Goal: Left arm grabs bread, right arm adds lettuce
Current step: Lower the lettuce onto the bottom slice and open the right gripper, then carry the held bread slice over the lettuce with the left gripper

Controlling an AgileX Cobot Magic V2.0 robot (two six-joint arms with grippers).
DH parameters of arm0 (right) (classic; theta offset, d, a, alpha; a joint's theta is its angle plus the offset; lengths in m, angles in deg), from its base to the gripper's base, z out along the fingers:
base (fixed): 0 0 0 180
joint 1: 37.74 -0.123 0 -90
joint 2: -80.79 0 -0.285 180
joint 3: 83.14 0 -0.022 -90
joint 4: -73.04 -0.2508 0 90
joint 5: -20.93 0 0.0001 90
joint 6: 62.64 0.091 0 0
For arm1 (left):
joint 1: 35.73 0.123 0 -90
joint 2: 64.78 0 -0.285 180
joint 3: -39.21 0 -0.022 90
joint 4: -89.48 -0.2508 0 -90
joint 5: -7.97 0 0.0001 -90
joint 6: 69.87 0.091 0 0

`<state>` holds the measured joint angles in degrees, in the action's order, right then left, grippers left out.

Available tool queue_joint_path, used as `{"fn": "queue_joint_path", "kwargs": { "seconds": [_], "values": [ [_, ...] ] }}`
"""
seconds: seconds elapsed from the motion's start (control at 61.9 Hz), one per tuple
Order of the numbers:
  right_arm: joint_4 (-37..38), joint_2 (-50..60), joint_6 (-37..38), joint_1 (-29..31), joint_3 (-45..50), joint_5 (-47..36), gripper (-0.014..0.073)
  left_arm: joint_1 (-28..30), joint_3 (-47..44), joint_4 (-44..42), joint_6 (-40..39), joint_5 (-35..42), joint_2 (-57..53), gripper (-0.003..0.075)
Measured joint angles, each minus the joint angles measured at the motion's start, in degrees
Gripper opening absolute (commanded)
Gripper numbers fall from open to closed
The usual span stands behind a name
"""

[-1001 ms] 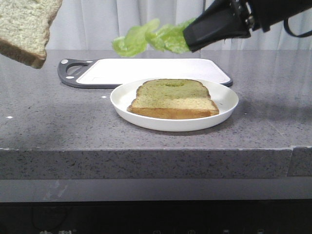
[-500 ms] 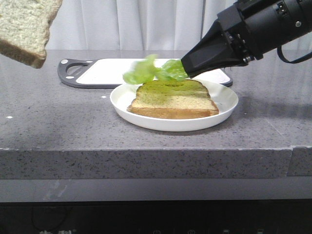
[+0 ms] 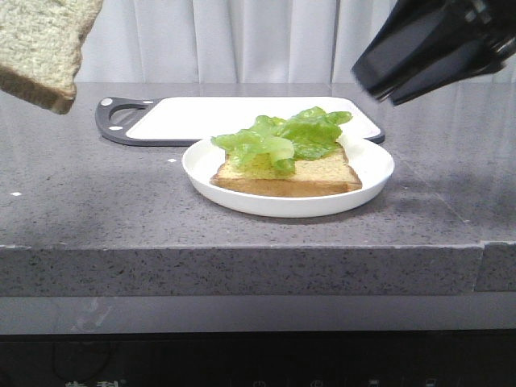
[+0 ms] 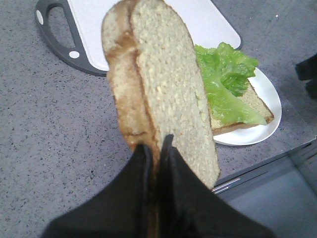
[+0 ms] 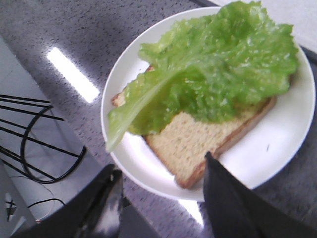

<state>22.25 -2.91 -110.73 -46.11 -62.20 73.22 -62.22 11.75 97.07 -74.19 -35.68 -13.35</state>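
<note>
With ruffled green lettuce leaf (image 3: pixel 284 137) draped over golden-crusted bread slice on round white plate (image 3: pixel 371 171), looked done for lettuce step. Right gripper (image 5: pixel 163 198) part open, empty, raised clear. Left gripper (image 4: pixel 154 148) clamped on thick pale square bread (image 4: pixel 163 94), held aloft, unplaced. Behind: white cutting board (image 3: pixel 242 113).

**Colours on the counter**

The lettuce (image 3: pixel 284 137) is bright green, paler along its rib. The bread (image 4: pixel 163 94) has a pale, speckled cream face and golden-brown crust. The second slice (image 3: pixel 322 173) is tan. The plate (image 3: pixel 371 173) is white, the cutting board (image 3: pixel 242 113) white with a dark grey frame, and the counter (image 3: pixel 97 210) speckled grey. The right gripper (image 5: pixel 163 198) is glossy black.
</note>
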Motion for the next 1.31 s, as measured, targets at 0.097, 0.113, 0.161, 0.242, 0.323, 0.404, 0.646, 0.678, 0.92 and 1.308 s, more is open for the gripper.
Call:
{"fn": "queue_joint_path", "kwargs": {
  "seconds": [0.097,0.113,0.161,0.242,0.323,0.404,0.646,0.678,0.92,1.308],
  "values": [
    [5.0,5.6,9.0,0.0,0.0,2.6,0.0313,0.0,0.0,0.0,0.0,-0.1,0.0,-0.002],
    [6.4,6.8,11.2,0.0,0.0,3.0,0.0309,0.0,0.0,0.0,0.0,-0.1,0.0,-0.002],
    [9.9,9.3,15.4,0.0,0.0,3.9,0.031,0.0,0.0,0.0,0.0,-0.4,0.0,-0.002],
    [16.6,14.3,23.7,0.0,0.0,5.4,0.031,0.0,0.0,0.0,0.0,-0.9,0.0,-0.002],
    [23.5,19.5,30.7,0.0,0.0,6.8,0.031,0.0,0.0,0.0,0.0,-1.6,0.0,-0.002],
    [29.4,23.7,36.3,0.0,0.0,8.1,0.031,0.0,0.0,0.0,0.0,-2.0,0.0,-0.002],
    [41.5,34.9,46.8,0.0,2.1,10.2,0.031,0.0,0.0,0.0,0.0,-2.3,0.0,-0.002],
    [42.0,36.4,47.3,0.0,2.9,10.2,0.031,0.0,0.0,0.2,0.0,-2.3,0.0,-0.002],
    [42.5,42.8,48.1,0.0,7.5,9.6,0.031,0.0,0.0,9.3,2.0,-1.7,0.9,-0.002],
    [42.6,43.5,48.1,0.0,9.3,8.9,0.031,0.0,0.0,46.9,32.6,4.7,16.8,-0.002]
  ]
}}
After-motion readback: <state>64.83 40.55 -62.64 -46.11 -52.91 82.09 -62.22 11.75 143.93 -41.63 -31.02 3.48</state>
